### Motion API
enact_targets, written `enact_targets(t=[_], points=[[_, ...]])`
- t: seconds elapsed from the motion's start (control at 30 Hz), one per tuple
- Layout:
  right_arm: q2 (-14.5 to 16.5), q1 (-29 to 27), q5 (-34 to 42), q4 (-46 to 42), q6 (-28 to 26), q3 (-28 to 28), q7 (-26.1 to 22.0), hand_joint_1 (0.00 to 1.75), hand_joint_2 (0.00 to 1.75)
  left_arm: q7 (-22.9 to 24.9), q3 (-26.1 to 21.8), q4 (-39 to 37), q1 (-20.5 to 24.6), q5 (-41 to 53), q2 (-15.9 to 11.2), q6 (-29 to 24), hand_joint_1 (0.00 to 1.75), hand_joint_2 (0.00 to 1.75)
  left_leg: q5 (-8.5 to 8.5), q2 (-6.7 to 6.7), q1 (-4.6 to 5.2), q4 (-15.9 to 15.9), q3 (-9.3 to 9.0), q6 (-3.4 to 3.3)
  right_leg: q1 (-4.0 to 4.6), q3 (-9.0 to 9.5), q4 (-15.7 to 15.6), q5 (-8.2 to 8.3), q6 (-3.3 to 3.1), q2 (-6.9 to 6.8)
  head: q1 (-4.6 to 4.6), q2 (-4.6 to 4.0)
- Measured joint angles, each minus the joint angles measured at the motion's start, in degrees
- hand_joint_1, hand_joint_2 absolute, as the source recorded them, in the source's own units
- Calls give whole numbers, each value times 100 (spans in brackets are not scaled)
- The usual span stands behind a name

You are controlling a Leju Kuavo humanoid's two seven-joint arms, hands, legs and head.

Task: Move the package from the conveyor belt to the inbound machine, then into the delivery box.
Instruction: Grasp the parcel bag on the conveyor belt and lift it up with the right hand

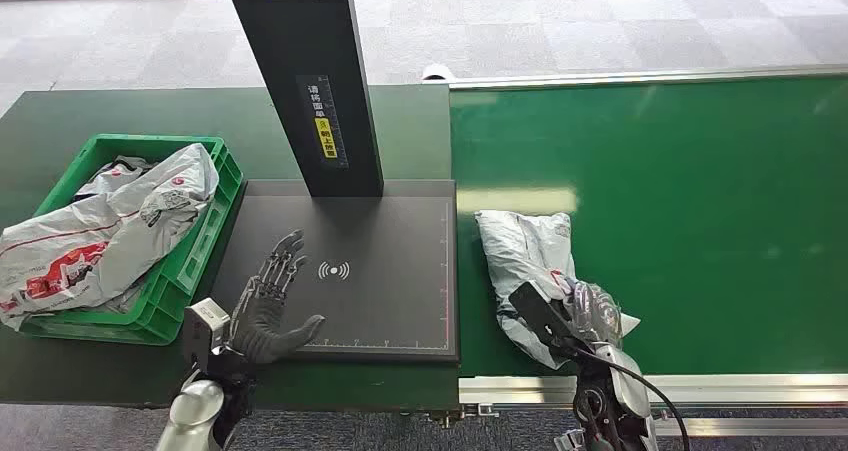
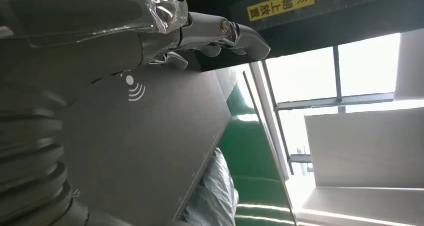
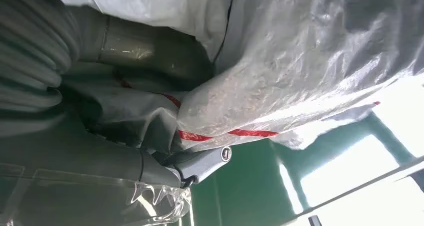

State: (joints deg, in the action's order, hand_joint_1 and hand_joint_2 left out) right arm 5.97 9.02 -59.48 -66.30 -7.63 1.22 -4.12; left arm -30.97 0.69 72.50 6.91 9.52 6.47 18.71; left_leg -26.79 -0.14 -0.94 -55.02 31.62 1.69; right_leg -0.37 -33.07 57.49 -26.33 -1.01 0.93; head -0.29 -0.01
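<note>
A grey plastic package (image 1: 520,246) with red print lies on the green conveyor belt (image 1: 680,191), close to the belt's near left corner. My right hand (image 1: 585,311) grips its near end; in the right wrist view the package (image 3: 300,60) sits wedged between thumb and fingers of that hand (image 3: 75,136). My left hand (image 1: 270,306) hovers open, fingers spread, over the near left part of the inbound machine's black scan plate (image 1: 390,271). The left wrist view has this hand (image 2: 100,45) above the plate (image 2: 150,146), with the package (image 2: 215,196) beyond the plate's edge.
A green crate (image 1: 225,186) at the left holds several grey packages (image 1: 100,231), piled above its rim. The machine's black column (image 1: 300,71) rises from the plate's far edge. A metal rail (image 1: 700,386) borders the belt's near side.
</note>
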Motion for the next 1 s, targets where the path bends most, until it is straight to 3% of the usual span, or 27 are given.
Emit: enact_targets(t=[0.37,0.57,0.8,1.0], points=[[49,-109,252,-399,-247,-8,-315,175,175,-31,-59,170,-56,-46,3,-22,0,175,0,-3,1,-1,4,0,-1,-4,0,0,0,-2,1,0],[164,-278,736,-931,-997,129,-904,175,175,-59,-120,223,-91,-90,20,-57,0,175,0,-9,0,-1,8,0,-1,-8,0,-2,2,-5,0,1],[344,-590,515,-1753,-2349,376,-1329,175,175,-65,-121,225,-89,-98,74,-72,0,175,-1,-9,1,-1,9,-1,-2,-8,0,-4,5,-6,1,1],[444,-746,349,-2201,-2688,371,-1891,175,175,-68,-121,218,-58,-104,108,-94,0,175,-1,-6,1,-1,8,-1,-2,-8,0,-4,5,-5,0,-1]])
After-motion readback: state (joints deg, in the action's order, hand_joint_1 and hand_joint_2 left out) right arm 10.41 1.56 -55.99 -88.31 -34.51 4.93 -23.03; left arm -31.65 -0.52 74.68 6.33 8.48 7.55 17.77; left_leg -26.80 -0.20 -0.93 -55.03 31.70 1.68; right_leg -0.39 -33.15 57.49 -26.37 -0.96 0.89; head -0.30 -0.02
